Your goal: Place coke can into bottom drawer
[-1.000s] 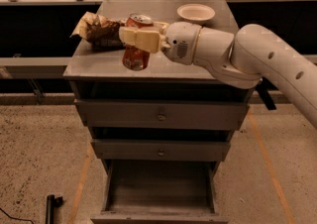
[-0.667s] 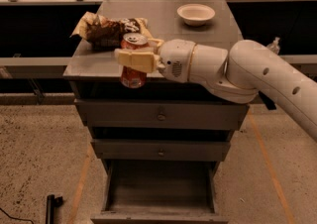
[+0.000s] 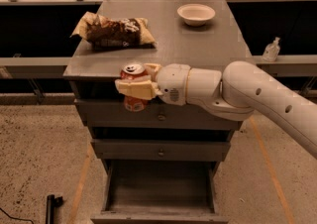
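Note:
My gripper is shut on the coke can, a red can with a silver top and pull tab. It holds the can upright in the air just in front of the cabinet top's front edge, a little higher than that edge. The cream fingers wrap the can's middle and hide part of it. The bottom drawer is pulled open below, a wide shallow grey box with nothing showing inside. The can is above the drawer, over its left half.
A brown and tan chip bag lies on the grey cabinet top at the back left. A white bowl stands at the back right. Two knobbed drawers are shut. A small clear bottle sits on a ledge at the right.
My gripper has carried the coke can forward off the cabinet top and lower, to the front edge. The bag and bowl have not moved.

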Robot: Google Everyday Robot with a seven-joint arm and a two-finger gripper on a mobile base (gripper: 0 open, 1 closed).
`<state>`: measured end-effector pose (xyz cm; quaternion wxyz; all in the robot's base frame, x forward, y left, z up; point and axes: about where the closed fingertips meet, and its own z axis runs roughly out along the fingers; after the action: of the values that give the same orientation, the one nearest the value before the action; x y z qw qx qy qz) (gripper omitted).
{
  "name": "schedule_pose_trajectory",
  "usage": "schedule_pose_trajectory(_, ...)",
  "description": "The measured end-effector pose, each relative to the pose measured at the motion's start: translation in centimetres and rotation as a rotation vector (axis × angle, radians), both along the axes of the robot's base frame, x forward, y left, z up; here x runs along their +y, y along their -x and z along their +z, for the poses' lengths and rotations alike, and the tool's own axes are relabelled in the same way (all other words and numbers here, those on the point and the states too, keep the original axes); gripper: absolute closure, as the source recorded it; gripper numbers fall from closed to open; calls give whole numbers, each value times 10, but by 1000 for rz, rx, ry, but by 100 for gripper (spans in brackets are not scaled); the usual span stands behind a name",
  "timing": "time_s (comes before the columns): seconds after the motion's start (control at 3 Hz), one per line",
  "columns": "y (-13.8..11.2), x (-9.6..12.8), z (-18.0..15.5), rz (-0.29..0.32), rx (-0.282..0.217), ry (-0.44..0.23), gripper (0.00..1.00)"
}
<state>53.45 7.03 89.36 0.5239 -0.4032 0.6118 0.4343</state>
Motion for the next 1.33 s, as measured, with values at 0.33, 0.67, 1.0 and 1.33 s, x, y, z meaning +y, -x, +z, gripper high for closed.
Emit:
schedule_pose_trajectory(0.33,1,5,-2,5,-11,21,100)
schedule_pose_trajectory(0.67,4,8,-39,49,-28,41,100)
schedule_pose_trajectory(1.0,17,2,-97,153,-90,63,100)
schedule_pose_trajectory(1.33,29,-2,-134,222,-148,112,100)
